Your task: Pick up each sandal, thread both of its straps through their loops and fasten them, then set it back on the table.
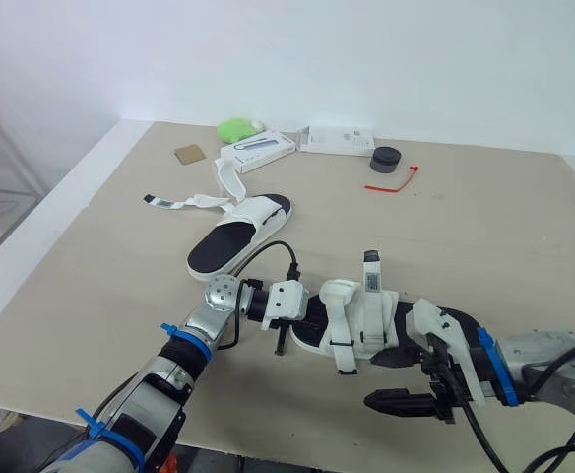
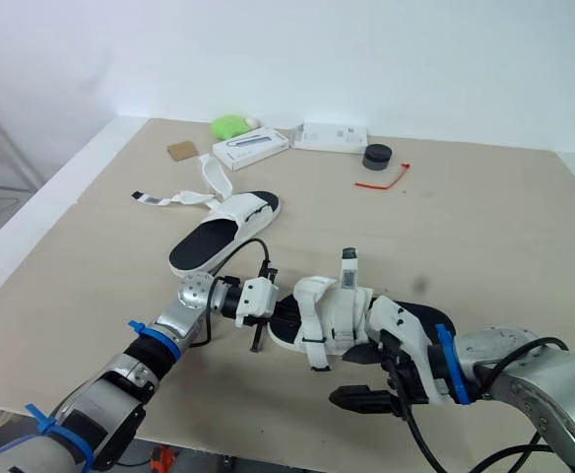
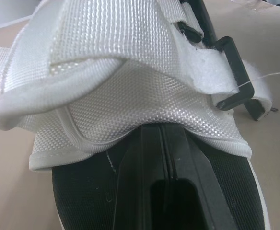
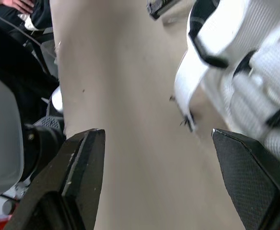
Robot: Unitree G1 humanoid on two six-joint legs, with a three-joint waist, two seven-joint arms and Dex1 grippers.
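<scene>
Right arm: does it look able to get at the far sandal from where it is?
Probably, though not straight. The right gripper is open and empty, but the near sandal, with the left gripper tucked into it, lies between it and the far sandal; it would have to go over.

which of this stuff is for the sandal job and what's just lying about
For the job: near sandal; far sandal, straps loose.

Lying about: green thing; brown card; long white box; flat white box; black disc; red tie.
</scene>
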